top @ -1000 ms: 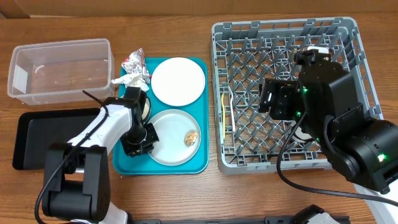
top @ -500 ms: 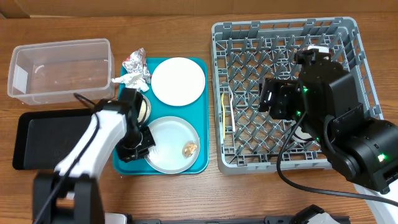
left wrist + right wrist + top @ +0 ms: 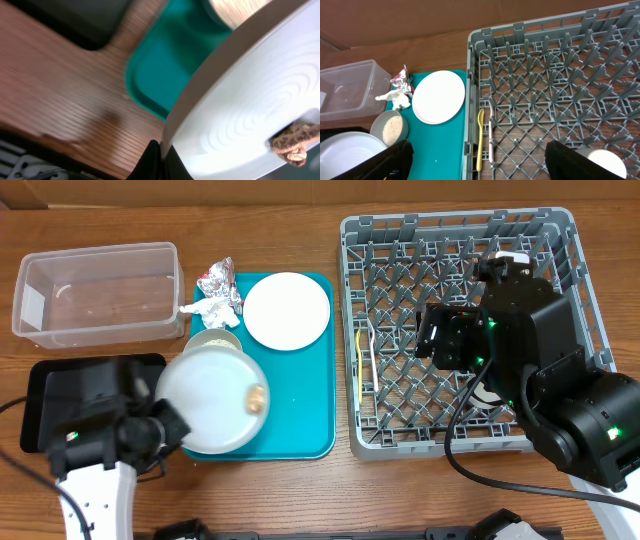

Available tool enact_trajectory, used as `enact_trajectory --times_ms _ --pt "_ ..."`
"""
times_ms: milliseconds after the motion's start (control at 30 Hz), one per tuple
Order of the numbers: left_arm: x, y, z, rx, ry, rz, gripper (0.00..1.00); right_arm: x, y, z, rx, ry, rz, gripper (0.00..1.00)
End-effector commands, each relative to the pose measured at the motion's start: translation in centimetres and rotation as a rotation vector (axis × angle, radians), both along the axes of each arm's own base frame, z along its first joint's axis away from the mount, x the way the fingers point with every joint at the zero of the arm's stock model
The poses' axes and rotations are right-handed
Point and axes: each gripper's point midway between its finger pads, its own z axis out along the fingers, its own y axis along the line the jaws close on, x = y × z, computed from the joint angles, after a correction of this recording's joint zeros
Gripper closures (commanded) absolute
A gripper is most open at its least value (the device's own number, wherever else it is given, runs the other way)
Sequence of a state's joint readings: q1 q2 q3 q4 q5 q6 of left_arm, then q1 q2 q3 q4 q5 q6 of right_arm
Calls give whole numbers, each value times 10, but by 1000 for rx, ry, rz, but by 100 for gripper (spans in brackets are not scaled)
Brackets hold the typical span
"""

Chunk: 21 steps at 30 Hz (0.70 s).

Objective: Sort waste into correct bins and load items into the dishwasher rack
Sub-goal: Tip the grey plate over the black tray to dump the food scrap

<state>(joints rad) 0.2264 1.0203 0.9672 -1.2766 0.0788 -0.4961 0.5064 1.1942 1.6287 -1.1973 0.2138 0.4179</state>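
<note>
My left gripper [image 3: 161,162] is shut on the rim of the grey plate [image 3: 210,400], holding it tilted above the teal tray's left part. A small brown food scrap [image 3: 294,144] lies on the plate. The plate partly hides the grey bowl of white grains [image 3: 392,127] behind it. The white plate [image 3: 287,310] rests on the teal tray. The foil wrapper with tissue [image 3: 215,288] lies at the tray's back left corner. My right gripper [image 3: 480,165] hangs open over the dishwasher rack [image 3: 560,240], where a yellow spoon, a white utensil and a white cup [image 3: 606,162] lie.
The clear tub [image 3: 95,292] stands at the back left, with the black tray [image 3: 60,395] in front of it, beside my left arm. The teal tray [image 3: 305,400] lies between the bins and the rack.
My left arm has drawn back toward the front left, lifting the grey plate off the teal tray and tilting it. The scrap slid on the plate. The right arm has not moved.
</note>
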Motion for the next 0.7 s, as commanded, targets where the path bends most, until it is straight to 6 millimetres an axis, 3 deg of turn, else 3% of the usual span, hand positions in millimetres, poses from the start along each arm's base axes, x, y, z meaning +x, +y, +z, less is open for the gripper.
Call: enact_trajectory --times_ms 0,167,400,533,667 --pt "-7 25 3 -24 -31 96 96 0 -1 6 5 -20 -6 12" --pt "-24 75 10 -12 -67 332 96 0 -1 6 5 -20 -6 12" --pt "-53 114 12 38 -35 641 96 0 -1 6 6 -19 -6 12" --pt "-56 133 15 52 -78 762 96 -1 3 5 19 -11 12 12" --pt "-70 158 20 172 -70 877 96 0 4 7 24 -19 14 12"
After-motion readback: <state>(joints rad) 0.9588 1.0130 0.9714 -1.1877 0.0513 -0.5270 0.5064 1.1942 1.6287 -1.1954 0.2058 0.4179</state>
